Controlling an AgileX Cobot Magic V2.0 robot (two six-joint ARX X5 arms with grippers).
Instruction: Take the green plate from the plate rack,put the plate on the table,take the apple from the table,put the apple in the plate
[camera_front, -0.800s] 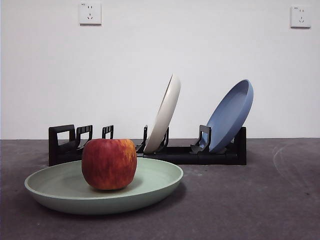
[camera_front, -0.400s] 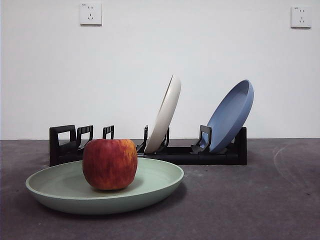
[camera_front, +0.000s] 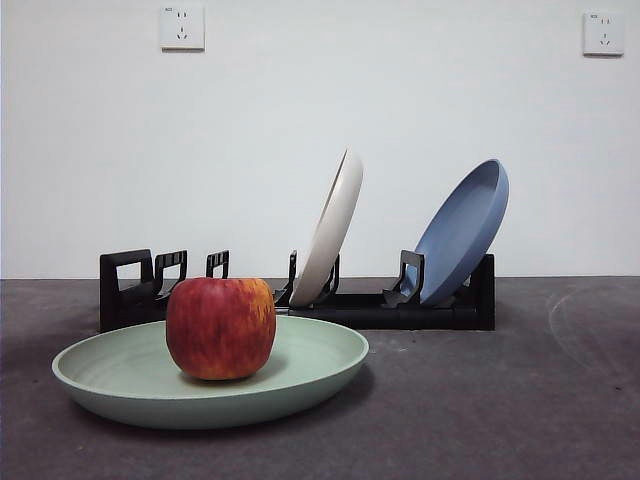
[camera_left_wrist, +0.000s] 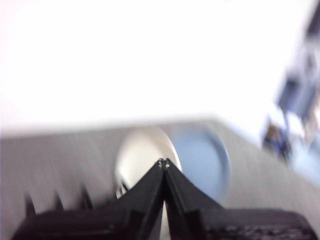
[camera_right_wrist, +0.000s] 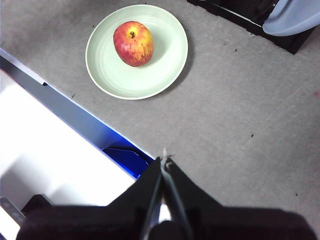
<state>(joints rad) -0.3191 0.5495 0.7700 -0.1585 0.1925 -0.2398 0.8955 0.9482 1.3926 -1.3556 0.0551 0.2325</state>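
Note:
The green plate (camera_front: 310, 360) lies flat on the dark grey table (camera_front: 500, 400) in front of the black plate rack (camera_front: 380, 308). The red apple (camera_front: 220, 327) stands upright in the plate, stem up, near the plate's middle. From high above, the right wrist view shows the same plate (camera_right_wrist: 165, 55) and apple (camera_right_wrist: 133, 43), with my right gripper (camera_right_wrist: 164, 159) shut and empty, well away from them. My left gripper (camera_left_wrist: 163, 162) is shut and empty too, in a blurred view toward the rack. Neither arm shows in the front view.
A cream-white plate (camera_front: 330, 228) and a blue plate (camera_front: 462, 230) lean in the rack's slots. The rack's squared loop handle (camera_front: 125, 275) is at its left end. A blue-edged table border (camera_right_wrist: 75, 112) runs past the plate in the right wrist view.
The plate, apple and rack sit a few pixels further right in the front view; my left gripper has moved up and across.

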